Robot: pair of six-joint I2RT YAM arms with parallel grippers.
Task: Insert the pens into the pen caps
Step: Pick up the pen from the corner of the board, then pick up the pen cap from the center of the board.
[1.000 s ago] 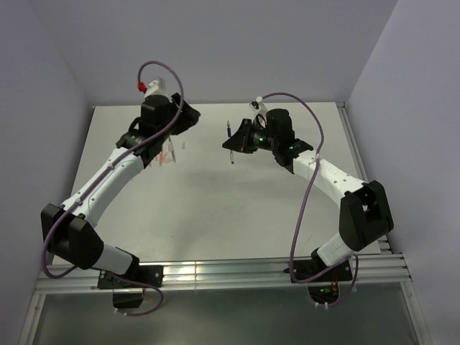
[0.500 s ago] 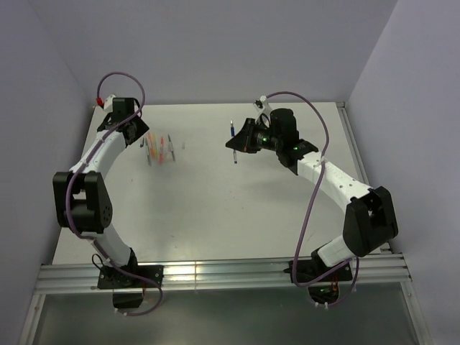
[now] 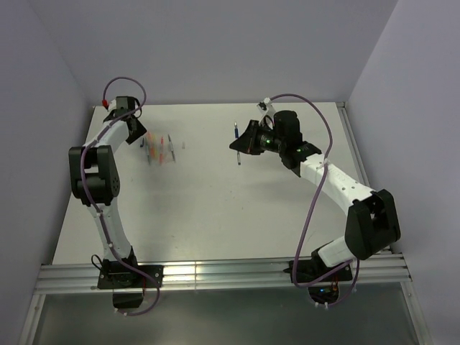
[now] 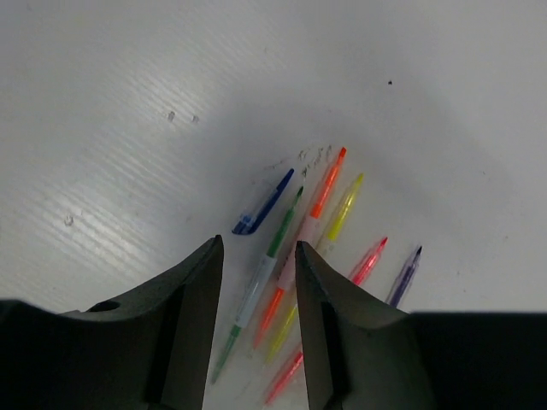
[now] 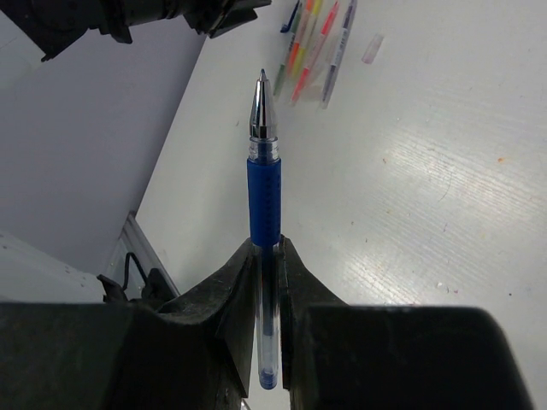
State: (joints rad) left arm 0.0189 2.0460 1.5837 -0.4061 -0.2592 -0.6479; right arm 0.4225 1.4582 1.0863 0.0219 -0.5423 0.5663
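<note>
**Left arm over loose pens, right arm holds blue pen up**

The left gripper [image 4: 256, 256] hovers over the pen row. Its black jaws stand apart with nothing between them, so it is empty.

Under it, at 10 o'clock on the matte white table [image 3: 215, 208], lies a fan of thin plastic pens [image 4: 327, 181]. They are green, orange, yellow, pink and purple, side by side, some touching. At the fan's 10 o'clock edge sits a dark blue clip-style pen cap [image 4: 263, 203], short and hollow, just beside the green pen [image 4: 284, 226].

At 1 o'clock on the table, the right gripper [image 5: 267, 248] has its jaws clamped on a clear-barrelled blue gel pen [image 5: 264, 192]. The pen has a ribbed rubber sleeve and a bare metal tip. It is uncapped, off the table, tip pointing away from the wrist.

Handling, as a guess:
- **Pens:** light and stiff, with smooth barrels likely to roll or slip. The rubber sleeve or mid-barrel looks like the best place to hold.
- **Cap:** light and slick. Pinch it across the body near the closed end, keeping the mouth free. Too hard a squeeze may flick it away.
</note>
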